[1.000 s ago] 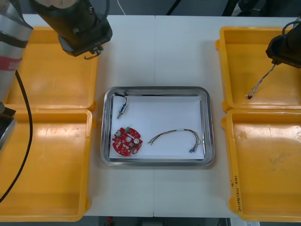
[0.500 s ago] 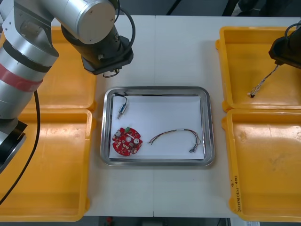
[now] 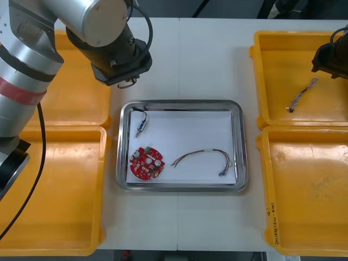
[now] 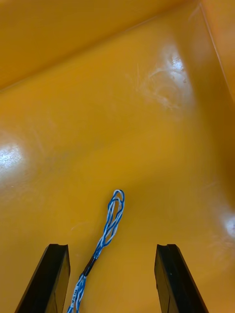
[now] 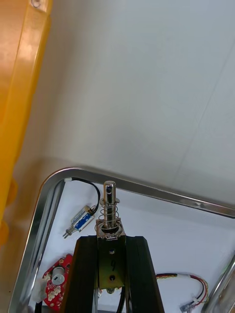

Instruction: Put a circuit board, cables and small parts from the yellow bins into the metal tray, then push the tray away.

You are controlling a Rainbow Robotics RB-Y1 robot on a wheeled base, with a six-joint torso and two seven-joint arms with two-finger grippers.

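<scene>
My left gripper (image 3: 122,76) hangs over the table just beyond the far left corner of the metal tray (image 3: 182,102). It is shut on a small metal part (image 5: 108,208), a pin with a spring that sticks out past the fingertips. The tray holds a round red circuit board (image 3: 145,162), a red and yellow cable (image 3: 204,157) and a small metal part on a black wire (image 3: 140,126). Over the far right yellow bin (image 3: 261,65), my right gripper (image 3: 328,58) is open. A twisted blue and white cable (image 4: 110,225) lies on the bin floor between its fingers.
Two yellow bins stand at each side of the tray; the near right bin (image 3: 304,239) and the near left bin (image 3: 54,239) look bare. The left arm's silver links (image 3: 32,60) reach across the far left bin. Bare table lies beyond the tray.
The left arm swung from the far left bin toward the tray's far left corner. The right gripper opened and the blue and white cable dropped onto the bin floor.
</scene>
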